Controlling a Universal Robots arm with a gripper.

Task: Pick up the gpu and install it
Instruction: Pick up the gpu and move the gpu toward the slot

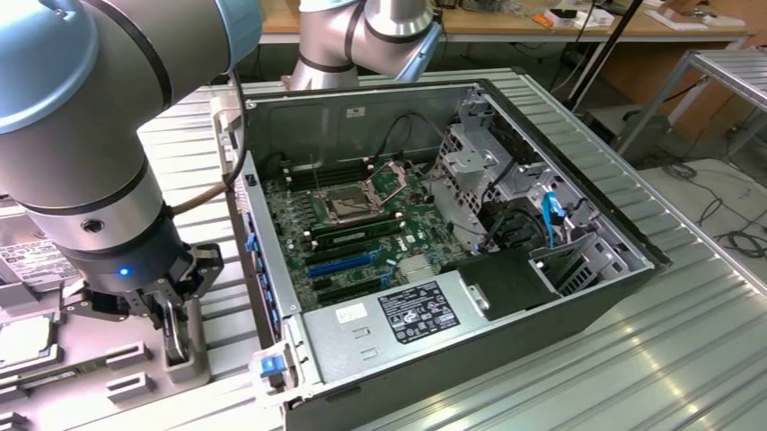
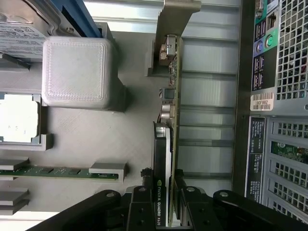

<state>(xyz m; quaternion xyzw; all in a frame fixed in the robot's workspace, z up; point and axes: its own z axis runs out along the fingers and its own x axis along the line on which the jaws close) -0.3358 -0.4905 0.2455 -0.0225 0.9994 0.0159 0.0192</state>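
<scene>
The open computer case [image 1: 504, 368] lies on its side across the centre and right of the exterior view, with its motherboard [image 1: 348, 233] facing up and the power supply [image 1: 401, 310] at its near end. The robot arm [image 1: 84, 135] fills the upper left of that view and reaches down to the lower left corner. There a grey parts tray [image 1: 132, 359] sits just beside the case on the ribbed metal table [image 1: 671, 359].

The gripper [image 1: 171, 310] hangs over the tray with its fingers [image 2: 144, 192] closed on either face of the gpu [image 2: 163, 144]. The card stands on edge, its black cooler labelled NVIDIA Quadro K620 against one finger. Its silver end bracket [image 2: 175, 19] is at the end far from the gripper. The card has not left the tray.

In the wrist view the tray also carries a square raised block [image 2: 79, 72], a hard drive [image 2: 24, 38], a processor [image 2: 17, 118] and a memory stick [image 2: 53, 171], all apart from the card.
</scene>
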